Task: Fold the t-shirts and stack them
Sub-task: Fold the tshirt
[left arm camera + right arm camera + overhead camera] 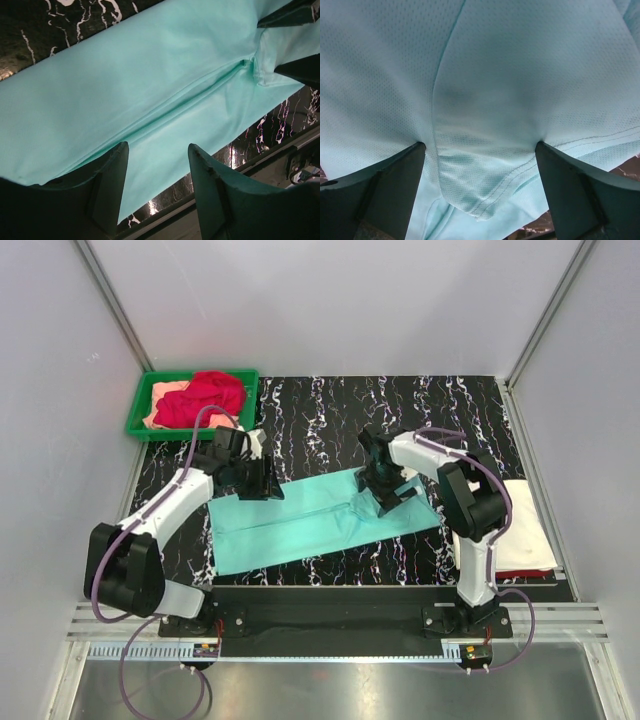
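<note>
A mint-teal t-shirt (300, 525) lies folded lengthwise in a long strip across the black marbled table. My left gripper (258, 478) hovers over its upper left edge, open, with nothing between the fingers (112, 185); below them the left wrist view shows the teal cloth (150, 75). My right gripper (385, 498) is down on the strip's right part, open wide. Both its fingertips (417, 150) dent the cloth (520, 75), and a sleeve hem flap (485, 200) lies between them. A red t-shirt (205, 395) and a peach one (165, 398) lie crumpled in the green tray. A folded cream-white t-shirt (525, 525) lies at the right.
The green tray (137, 425) stands at the back left corner of the table. A red edge (530, 573) shows under the white shirt. White walls close in both sides and the back. The arms' base rail (330, 615) runs along the near edge.
</note>
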